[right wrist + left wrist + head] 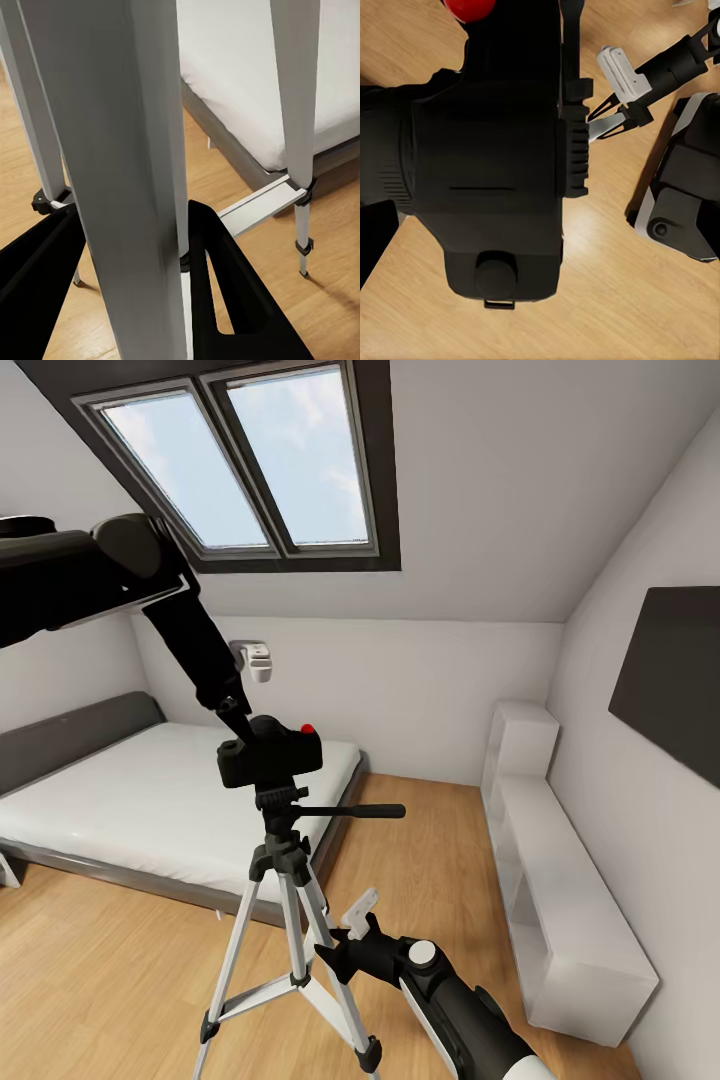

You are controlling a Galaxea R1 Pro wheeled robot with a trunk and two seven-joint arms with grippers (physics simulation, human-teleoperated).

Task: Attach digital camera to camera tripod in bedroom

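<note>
The black digital camera (270,758), its red button up, sits level on the head of the camera tripod (290,880), above the tripod's long black handle (350,811). My left gripper (238,722) reaches down from the left onto the camera's top rear corner. In the left wrist view the camera (487,172) is seen from above; one finger (373,247) shows beside its lens and the other shows at the right edge. My right gripper (335,950) is shut around a silver tripod leg (127,172), its black fingers (225,285) on both sides of the leg.
A low white bed (150,800) stands just behind the tripod on the left. White low shelving (560,900) runs along the right wall under a dark panel (670,670). The skylight (240,460) is overhead. Wooden floor (100,960) lies around the tripod's feet.
</note>
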